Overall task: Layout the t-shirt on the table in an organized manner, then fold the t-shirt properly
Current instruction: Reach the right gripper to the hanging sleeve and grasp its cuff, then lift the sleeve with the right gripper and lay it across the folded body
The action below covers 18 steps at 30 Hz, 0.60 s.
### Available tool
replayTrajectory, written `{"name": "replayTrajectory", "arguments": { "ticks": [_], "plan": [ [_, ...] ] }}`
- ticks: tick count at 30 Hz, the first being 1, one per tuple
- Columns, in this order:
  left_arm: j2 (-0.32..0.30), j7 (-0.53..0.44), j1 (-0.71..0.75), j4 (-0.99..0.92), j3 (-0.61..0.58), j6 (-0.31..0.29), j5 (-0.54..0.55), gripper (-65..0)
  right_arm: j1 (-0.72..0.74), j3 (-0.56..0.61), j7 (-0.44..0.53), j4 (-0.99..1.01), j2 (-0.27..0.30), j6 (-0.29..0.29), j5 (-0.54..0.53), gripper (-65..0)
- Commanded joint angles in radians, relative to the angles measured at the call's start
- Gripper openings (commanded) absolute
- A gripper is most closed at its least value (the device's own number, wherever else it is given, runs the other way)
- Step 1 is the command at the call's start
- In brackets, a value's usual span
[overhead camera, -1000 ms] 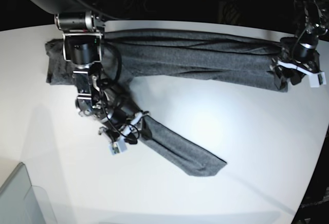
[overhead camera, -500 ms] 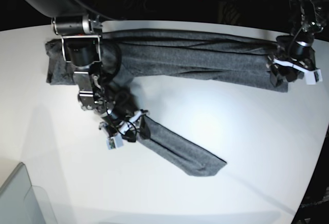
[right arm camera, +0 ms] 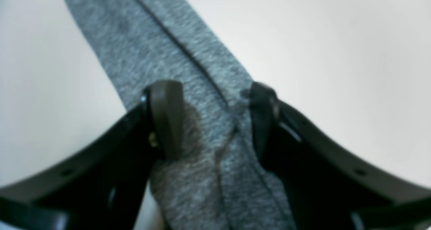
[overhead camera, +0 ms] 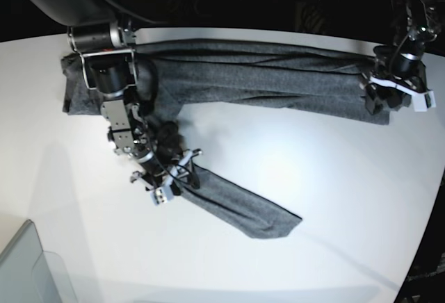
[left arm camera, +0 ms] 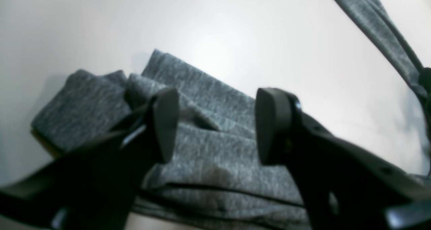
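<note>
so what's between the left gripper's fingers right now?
Folded t-shirt fabric lying on the table shows in the gap of the left gripper; its fingers stand apart. Left wrist view.

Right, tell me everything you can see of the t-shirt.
The t-shirt is dark heather-grey soft knit, plain. It lies bunched in a long creased band across the far side of the table, with one narrow strip trailing toward the near edge. The right end effector straddles that strip; the left end effector stands open over the folded end.
</note>
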<state>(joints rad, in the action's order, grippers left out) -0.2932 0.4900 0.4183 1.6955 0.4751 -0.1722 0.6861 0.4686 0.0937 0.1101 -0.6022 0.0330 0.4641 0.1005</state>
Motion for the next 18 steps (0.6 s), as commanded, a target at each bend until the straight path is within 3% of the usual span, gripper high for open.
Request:
{"name": "replayTrajectory", "arguments": {
  "ticks": [1, 9, 13, 18],
  "plan": [
    [-0.011, -0.027, -0.005, 0.021, 0.006, -0.003, 0.011, -29.7, -0.005, 0.015, -0.031, -0.003, -0.008, 0.006, 0.034, -39.8],
    [-0.011, -0.027, -0.009, 0.021, 0.004, -0.003, 0.011, -29.7, -0.017, 0.024, -0.031, -0.009, -0.012, 0.003, 0.069, -63.8],
    [-0.011, -0.027, -0.012, 0.021, 0.004, -0.003, 0.011, -29.7, -0.037, 0.019, -0.031, -0.066, -0.012, 0.005, 0.067, -65.0],
    [-0.011, -0.027, -0.014, 0.021, 0.006, -0.003, 0.011, -29.7, -0.172, 0.024, -0.039, -0.365, -0.020, 0.005, 0.066, -65.0]
  ]
}}
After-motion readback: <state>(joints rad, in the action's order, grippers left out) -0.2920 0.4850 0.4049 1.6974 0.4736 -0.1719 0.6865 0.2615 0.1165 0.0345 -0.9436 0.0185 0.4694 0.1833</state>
